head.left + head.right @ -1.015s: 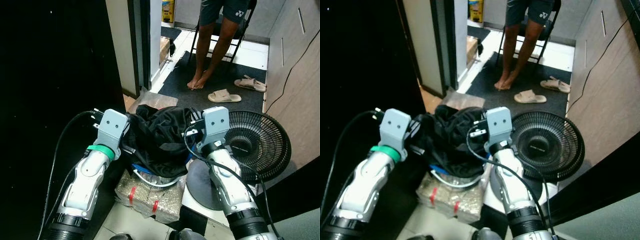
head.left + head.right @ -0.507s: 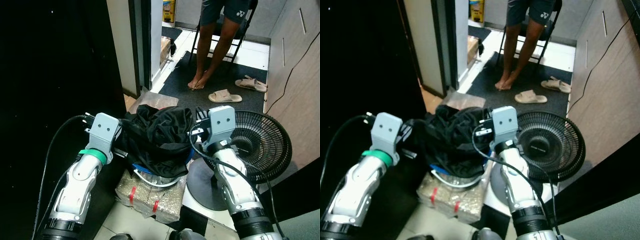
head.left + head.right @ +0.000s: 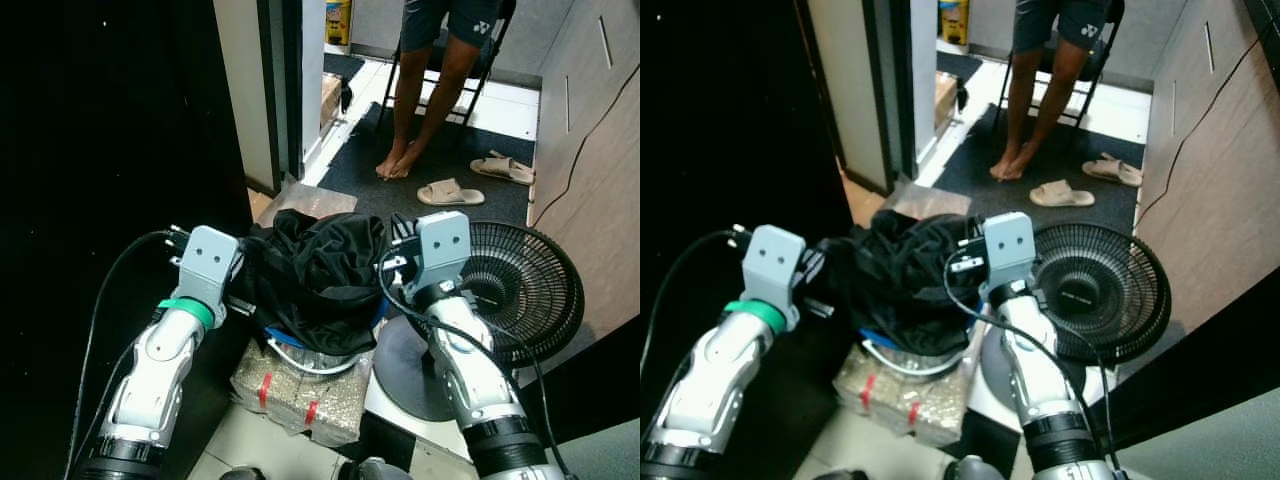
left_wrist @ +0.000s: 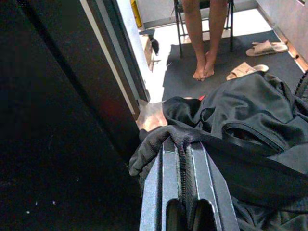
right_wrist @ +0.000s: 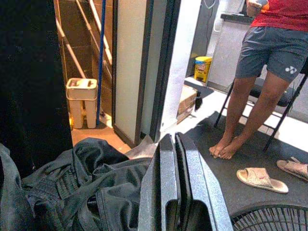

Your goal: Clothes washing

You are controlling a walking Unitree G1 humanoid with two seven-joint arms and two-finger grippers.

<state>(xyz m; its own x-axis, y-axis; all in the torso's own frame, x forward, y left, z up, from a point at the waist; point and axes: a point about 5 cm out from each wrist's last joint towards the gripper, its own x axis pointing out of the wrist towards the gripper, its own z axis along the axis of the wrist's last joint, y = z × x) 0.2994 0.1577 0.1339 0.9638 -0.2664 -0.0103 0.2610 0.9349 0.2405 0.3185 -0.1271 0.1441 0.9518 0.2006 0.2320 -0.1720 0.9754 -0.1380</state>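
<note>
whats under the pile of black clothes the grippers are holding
Under the black clothes, a blue and white basket rim peeks out, resting on a plastic-wrapped bundle with red tape. The clothes cover the rest of the basket. The left gripper is shut on the fabric; the right gripper is closed beside it.

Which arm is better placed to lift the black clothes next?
Probably the left. The left gripper is shut on a fold of the black clothes, while the right gripper is shut beside the pile, with no cloth visibly between its fingers.

Bright doorway, seemingly black left side.
</note>
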